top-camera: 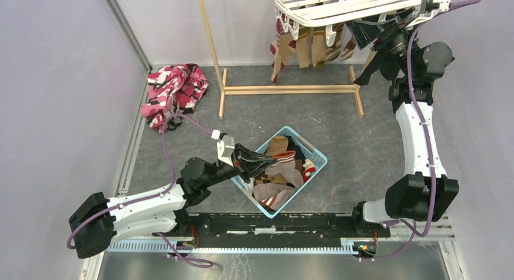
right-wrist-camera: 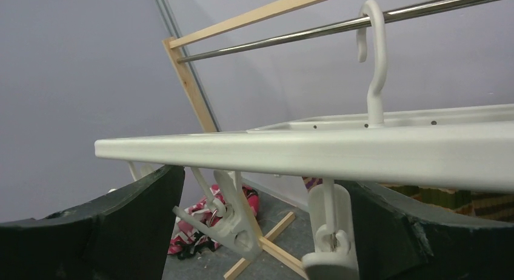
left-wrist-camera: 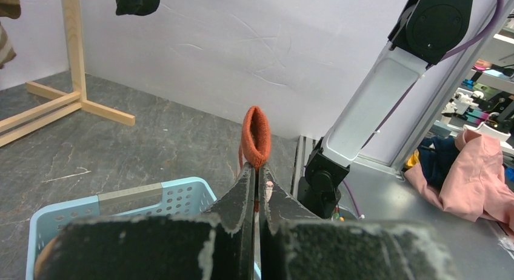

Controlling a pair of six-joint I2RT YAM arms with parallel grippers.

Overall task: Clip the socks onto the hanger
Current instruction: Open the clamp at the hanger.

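Where it is pinched in the left gripper (left-wrist-camera: 256,178), a rust-orange sock (left-wrist-camera: 256,134) sticks up past the tips, above the inside of the light blue basket (top-camera: 315,156). The fingers (left-wrist-camera: 239,201) are pressed tight together on it. More loose socks (top-camera: 282,171) lie heaped inside the basket. Well beyond the basket and to its right hangs the white hanger (top-camera: 339,7), with several hung socks (top-camera: 303,46) dangling beneath it over the wooden stand (top-camera: 288,89). The right gripper (right-wrist-camera: 263,183) is up at the hanger's right end, its fingers spread wide beneath the front bar and gripping nothing. White clips (right-wrist-camera: 330,250) dangle between them. Beyond the basket to its left lies a pink, red and black cloth (top-camera: 174,89).
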